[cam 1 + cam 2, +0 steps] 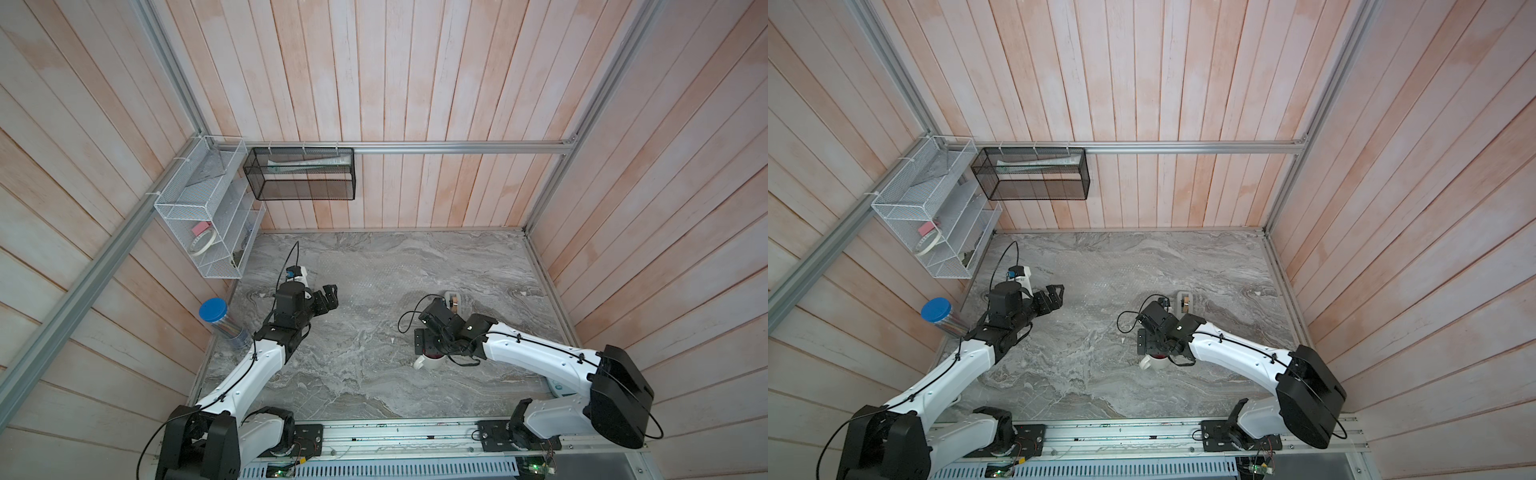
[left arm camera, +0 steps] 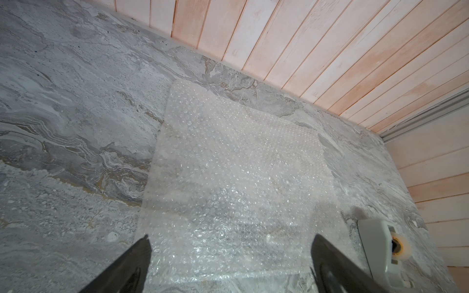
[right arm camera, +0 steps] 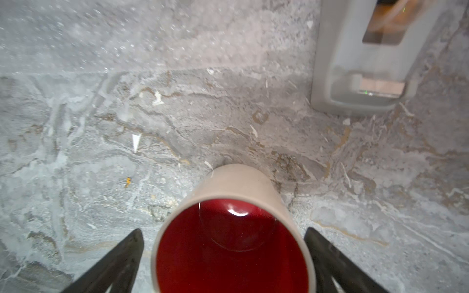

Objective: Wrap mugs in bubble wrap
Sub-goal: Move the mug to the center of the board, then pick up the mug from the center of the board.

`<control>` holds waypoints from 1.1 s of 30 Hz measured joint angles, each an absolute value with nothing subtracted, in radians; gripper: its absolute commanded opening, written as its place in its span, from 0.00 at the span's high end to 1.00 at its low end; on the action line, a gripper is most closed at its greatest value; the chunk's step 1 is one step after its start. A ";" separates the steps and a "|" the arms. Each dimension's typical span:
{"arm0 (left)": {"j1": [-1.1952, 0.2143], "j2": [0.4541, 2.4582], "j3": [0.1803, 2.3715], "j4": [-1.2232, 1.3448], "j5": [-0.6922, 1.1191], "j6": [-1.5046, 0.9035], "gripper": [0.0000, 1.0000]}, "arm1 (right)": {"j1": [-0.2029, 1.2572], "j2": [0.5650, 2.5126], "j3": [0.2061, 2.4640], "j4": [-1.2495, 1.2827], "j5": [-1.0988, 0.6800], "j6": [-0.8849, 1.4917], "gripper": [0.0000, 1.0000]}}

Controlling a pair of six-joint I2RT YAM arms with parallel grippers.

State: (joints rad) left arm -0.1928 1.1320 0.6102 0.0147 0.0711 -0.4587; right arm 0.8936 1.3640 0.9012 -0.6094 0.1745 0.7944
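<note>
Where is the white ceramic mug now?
In both top views the white ceramic mug with the red inside stands on the grey marble table, right of centre, under the open right pincer, nearer the robot than the grey tape dispenser.

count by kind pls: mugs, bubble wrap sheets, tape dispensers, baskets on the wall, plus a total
mug: 1
bubble wrap sheet: 1
tape dispenser: 1
wall baskets: 2, a white wire basket and a black mesh basket
total: 5
</note>
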 measured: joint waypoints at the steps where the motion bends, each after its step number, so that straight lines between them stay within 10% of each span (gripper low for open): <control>1: -0.193 1.132 0.610 0.015 0.071 -0.457 0.00 | 0.891 1.354 0.904 -0.611 0.172 0.790 0.02; 16: -0.193 1.131 0.610 0.015 0.072 -0.452 0.00 | 0.764 1.199 0.809 -0.657 0.095 0.787 0.42; 26: -0.193 1.131 0.610 0.016 0.076 -0.453 0.00 | 0.729 1.335 0.777 -0.587 0.029 0.758 0.98; 33: -0.193 1.129 0.610 0.014 0.080 -0.453 0.00 | 0.719 1.387 0.847 -0.632 0.010 0.726 1.00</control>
